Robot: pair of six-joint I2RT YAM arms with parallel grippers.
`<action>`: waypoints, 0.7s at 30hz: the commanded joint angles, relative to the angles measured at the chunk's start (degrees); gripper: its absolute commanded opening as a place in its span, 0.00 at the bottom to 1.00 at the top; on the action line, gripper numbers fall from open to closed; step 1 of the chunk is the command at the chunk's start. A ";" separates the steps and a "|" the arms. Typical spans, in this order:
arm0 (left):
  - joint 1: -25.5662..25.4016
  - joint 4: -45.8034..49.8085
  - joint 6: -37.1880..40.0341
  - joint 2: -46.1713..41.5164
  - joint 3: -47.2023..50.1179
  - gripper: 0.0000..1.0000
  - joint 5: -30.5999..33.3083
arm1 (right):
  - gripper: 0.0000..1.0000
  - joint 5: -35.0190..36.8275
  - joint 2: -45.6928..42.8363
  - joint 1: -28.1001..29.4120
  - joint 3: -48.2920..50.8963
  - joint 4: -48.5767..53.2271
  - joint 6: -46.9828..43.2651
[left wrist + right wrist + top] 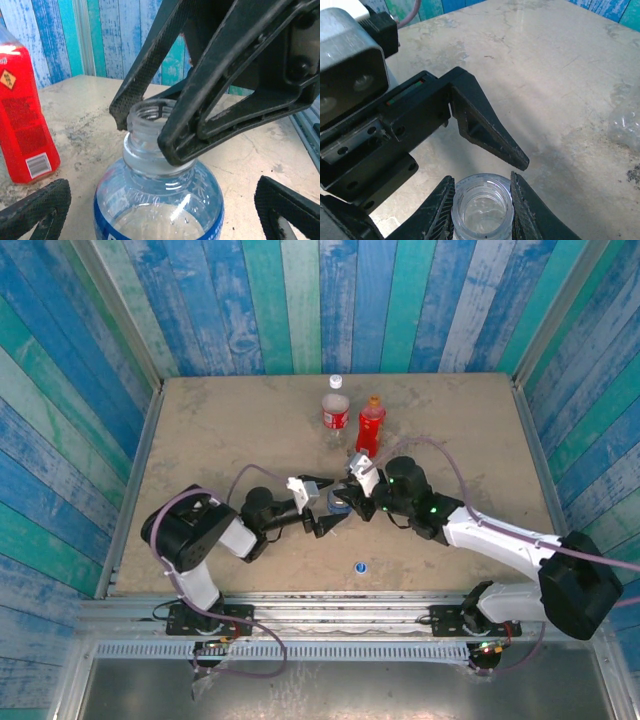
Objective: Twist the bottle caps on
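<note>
The short clear bottle with a blue label (pixel 160 200) stands upright on the table with no cap on its open mouth (pixel 482 205). My right gripper (pixel 482 181) is shut on its threaded neck, one finger on each side. My left gripper (pixel 160 215) is open, its fingers (pixel 35 210) wide apart on either side of the bottle's body and not touching it. Both grippers meet at this bottle (pixel 338 502) mid-table. A blue cap (pixel 360 565) lies loose on the table nearer the front edge. The clear red-label bottle (pixel 335 405) wears a white cap, and the all-red bottle (pixel 371 425) an orange one.
The two capped bottles stand side by side behind the grippers; the red one (pixel 25 115) is close on the left in the left wrist view. Blue plank walls enclose the table (pixel 220 440) on three sides.
</note>
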State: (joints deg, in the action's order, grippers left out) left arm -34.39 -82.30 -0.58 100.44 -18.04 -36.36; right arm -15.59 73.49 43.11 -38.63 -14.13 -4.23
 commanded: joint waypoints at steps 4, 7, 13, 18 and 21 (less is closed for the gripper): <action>-0.24 -13.15 -2.38 8.53 -0.66 0.86 1.89 | 0.25 -0.81 0.67 0.38 1.15 -3.89 1.41; -0.26 -16.92 -3.72 11.36 -1.51 0.83 1.60 | 0.25 -1.24 0.95 0.38 1.03 -3.69 1.59; -0.24 -16.11 -3.11 11.50 -2.52 0.85 1.17 | 0.26 -1.10 1.33 0.39 1.18 -3.07 1.68; -0.57 -16.25 -3.45 11.37 -2.91 0.86 0.68 | 0.26 -1.16 1.73 0.36 1.09 -2.66 1.59; -0.80 -15.31 -3.39 11.05 -3.37 0.85 0.33 | 0.26 -1.10 1.83 0.38 1.16 -2.40 1.59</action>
State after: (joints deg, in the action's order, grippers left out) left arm -34.72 -90.11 -3.79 110.00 -20.36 -35.31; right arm -15.92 74.98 43.11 -37.91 -15.92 -3.03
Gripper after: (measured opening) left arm 0.852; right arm 0.292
